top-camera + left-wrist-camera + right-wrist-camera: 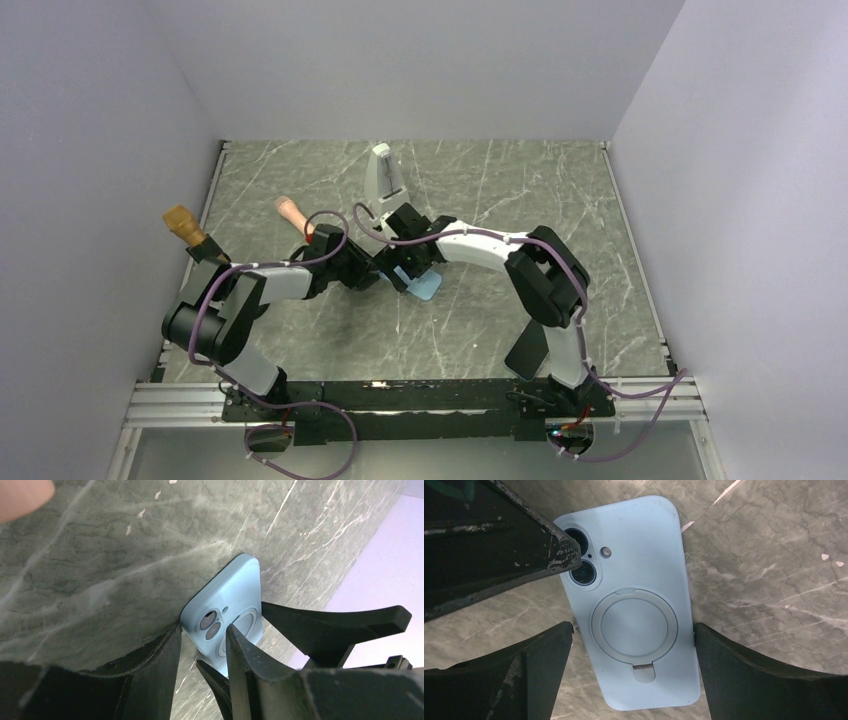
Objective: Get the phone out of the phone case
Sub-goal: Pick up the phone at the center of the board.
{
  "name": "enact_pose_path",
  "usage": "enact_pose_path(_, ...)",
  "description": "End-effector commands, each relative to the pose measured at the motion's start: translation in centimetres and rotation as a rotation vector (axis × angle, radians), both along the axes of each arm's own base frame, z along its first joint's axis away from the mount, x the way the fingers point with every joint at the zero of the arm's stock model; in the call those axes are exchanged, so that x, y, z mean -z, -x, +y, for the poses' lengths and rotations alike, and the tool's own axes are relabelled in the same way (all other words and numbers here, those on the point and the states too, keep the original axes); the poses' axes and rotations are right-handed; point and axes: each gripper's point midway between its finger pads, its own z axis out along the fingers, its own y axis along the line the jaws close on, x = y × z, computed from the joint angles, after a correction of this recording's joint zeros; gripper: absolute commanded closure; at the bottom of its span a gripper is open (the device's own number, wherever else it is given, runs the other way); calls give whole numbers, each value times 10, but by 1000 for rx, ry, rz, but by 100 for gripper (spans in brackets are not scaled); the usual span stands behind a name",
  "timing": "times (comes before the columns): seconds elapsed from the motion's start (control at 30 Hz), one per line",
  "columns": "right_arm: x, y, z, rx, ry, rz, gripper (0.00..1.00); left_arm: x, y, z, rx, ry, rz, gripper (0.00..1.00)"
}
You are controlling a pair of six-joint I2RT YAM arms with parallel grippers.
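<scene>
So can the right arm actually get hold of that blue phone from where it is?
Probably yes: the right gripper is open, its fingers straddling the phone case with nothing between.

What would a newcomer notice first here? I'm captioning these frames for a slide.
Mid-table, both arms converge on a light blue phone case lying back-up, camera lenses and ring stand showing. The right tool straddles its long edges, open, while a left finger covers the lens corner. Farther back on the marble table, a grey-white device stands apart.
</scene>
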Motion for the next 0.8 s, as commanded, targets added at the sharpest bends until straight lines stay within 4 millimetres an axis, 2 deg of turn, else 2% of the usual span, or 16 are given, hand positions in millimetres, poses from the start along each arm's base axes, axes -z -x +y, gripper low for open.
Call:
enact_pose_path(0.0,11,14,-22,-11,164,77,8,11,8,7,-7,-12,8,56)
enact_pose_path(0.13,22,21,-28,-26,228,128,11,10,11,18,-14,-56,0,55)
enact_pose_path(0.2,24,27,-29,-70,256,137,11,11,13,30,-43,-114,7,52)
enact_pose_path(0.33,33,32,-35,-93,309,153,10,13,25,54,-101,-214,67,41)
enact_pose_path(0.5,47,30,-34,-120,354,157,13,6,30,68,-136,-271,79,27)
enact_pose_path(0.57,54,30,-35,-123,381,163,19,3,30,76,-163,-291,66,22)
enact_pose_path(0.63,58,29,-36,-132,398,169,30,1,31,84,-178,-310,55,17)
enact_pose_path(0.77,59,26,-30,-162,387,154,46,-3,32,94,-190,-345,48,8)
